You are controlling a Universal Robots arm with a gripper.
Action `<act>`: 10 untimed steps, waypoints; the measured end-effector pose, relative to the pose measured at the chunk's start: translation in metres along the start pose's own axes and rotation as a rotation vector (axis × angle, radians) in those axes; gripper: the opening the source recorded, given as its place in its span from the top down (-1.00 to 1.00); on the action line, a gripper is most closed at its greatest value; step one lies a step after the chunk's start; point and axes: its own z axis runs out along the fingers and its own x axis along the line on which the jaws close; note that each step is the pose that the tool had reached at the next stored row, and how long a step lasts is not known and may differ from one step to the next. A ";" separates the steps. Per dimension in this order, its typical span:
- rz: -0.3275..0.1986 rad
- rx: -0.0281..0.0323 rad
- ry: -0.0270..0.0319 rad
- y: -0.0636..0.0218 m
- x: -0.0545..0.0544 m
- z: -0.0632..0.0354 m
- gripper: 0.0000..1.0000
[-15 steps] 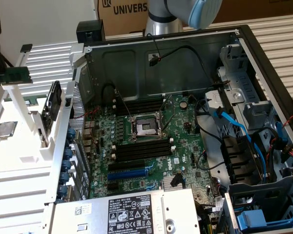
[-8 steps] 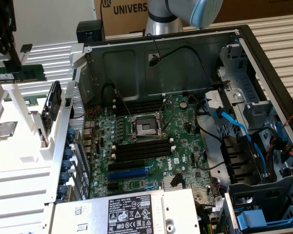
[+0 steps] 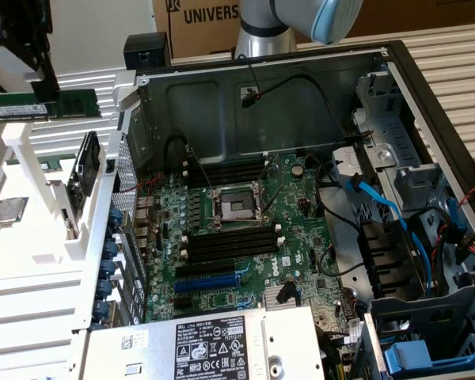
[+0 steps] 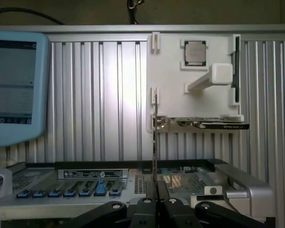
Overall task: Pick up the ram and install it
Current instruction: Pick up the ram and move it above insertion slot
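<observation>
One ram [image 4: 155,137] edge-on in hand [image 4: 156,186]

— What sort of place?
— A robotics lab, I'd say; an opened computer case [image 3: 222,103] fills mid-frame, its motherboard [image 3: 301,237] bare; a white fixture [image 3: 32,253] at the exterior view's left holds loose parts.
— Anything more?
— A ribbed metal bench [image 3: 447,59] at upper right; a cardboard box [image 3: 190,36] lettered "UNIVERS" at the top, a robot arm [image 3: 261,36] beside it.

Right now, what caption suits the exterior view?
Gripper grips the ram near the white rack, with the open computer case alongside.
</observation>
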 end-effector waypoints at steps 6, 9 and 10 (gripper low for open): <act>0.000 -0.0044 -0.0001 -0.0257 0.000 -0.0079 0.76; 0.000 -0.0074 0.0000 -0.0379 0.001 -0.0086 0.76; 0.000 -0.0086 0.0000 -0.0416 0.001 -0.0086 0.76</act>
